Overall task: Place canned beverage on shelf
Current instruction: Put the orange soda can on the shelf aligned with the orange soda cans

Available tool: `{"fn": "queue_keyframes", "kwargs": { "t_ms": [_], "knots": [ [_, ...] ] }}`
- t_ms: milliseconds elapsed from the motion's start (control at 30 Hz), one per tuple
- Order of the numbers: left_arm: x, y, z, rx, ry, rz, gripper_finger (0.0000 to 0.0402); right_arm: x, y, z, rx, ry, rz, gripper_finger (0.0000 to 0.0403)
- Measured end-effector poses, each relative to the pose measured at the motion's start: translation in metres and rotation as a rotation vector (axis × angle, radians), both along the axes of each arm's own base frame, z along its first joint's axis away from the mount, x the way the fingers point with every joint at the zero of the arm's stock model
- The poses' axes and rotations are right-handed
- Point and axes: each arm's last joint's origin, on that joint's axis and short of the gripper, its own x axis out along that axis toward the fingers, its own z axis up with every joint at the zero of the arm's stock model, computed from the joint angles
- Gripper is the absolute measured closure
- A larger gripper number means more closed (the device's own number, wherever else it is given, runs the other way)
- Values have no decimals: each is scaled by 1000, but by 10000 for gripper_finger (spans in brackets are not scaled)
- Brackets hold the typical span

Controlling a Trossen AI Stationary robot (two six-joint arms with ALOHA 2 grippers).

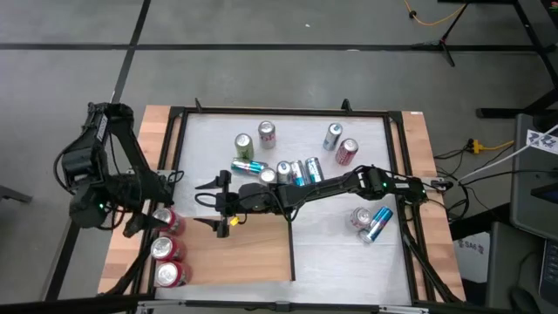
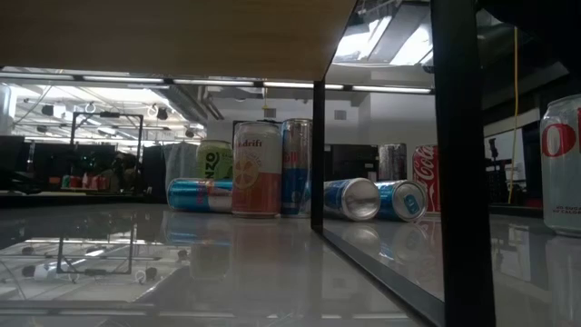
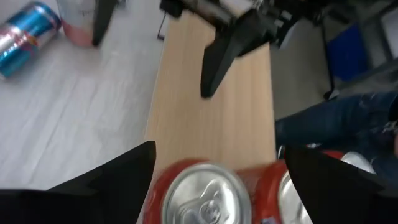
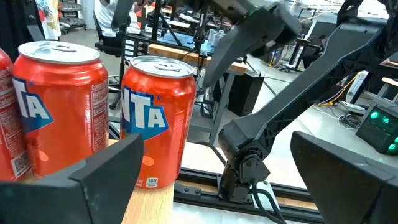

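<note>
- Both grippers are seen with jaws spread and nothing held between them: the left gripper (image 1: 150, 220) is poised at the shelf's left edge just over the nearest red can, and the right gripper (image 1: 215, 203) is stretched from the right side across the table, its fingers over the shelf's upper edge.
- The shelf (image 1: 244, 253), a light-brown wood-grain panel, is raised above the front left part of the white table (image 1: 349, 253).
- Three red cans (image 1: 167, 249) are stood upright in a row along the shelf's left edge; in the right wrist view two of them (image 4: 155, 118) are shown side by side, with white letters "NTA" on a blue patch readable on the orange-red label.
- In the left wrist view the silver top of a red can (image 3: 202, 193) is seen between the left gripper's own dark fingers (image 3: 112, 183), not touched by them.
- A cluster of cans (image 1: 288, 170) is left on the table beyond the shelf, some upright, some lying.
- In the low view a peach-and-white can (image 2: 256, 169) marked "drift" is stood beside a tall blue-and-silver can (image 2: 296, 166); a green can (image 2: 215, 160) with "NZO" is behind, and blue cans (image 2: 351, 199) are lying on their sides.
- Two more cans (image 1: 370, 221) are near the table's right side.
</note>
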Motion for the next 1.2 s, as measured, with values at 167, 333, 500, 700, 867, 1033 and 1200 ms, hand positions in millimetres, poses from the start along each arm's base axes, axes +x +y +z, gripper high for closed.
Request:
{"fn": "queue_keyframes", "kwargs": {
  "t_ms": [167, 333, 500, 700, 867, 1033, 1200],
  "knots": [
    [1, 3, 11, -34, -95, 57, 50, -2, 9, 0, 0, 0, 16, 8],
    [4, 1, 16, -62, -183, 117, 50, -7, 32, 8, -3, 3, 58, 8],
    [6, 0, 19, -81, -242, 161, 50, -14, 55, 17, -8, -15, 102, 8],
    [12, 0, 23, -97, -296, 224, 54, -21, 67, 39, -14, 2, 99, 8],
    [19, 0, 28, -39, -336, 217, 60, -28, 78, 54, -15, 16, 113, 8],
    [24, 2, 29, -10, -349, 237, 60, -29, 92, 43, -18, 34, 137, 8],
    [26, 4, 29, -5, -348, 259, 60, -30, 106, 33, 22, 64, 157, 8]
  ]
}}
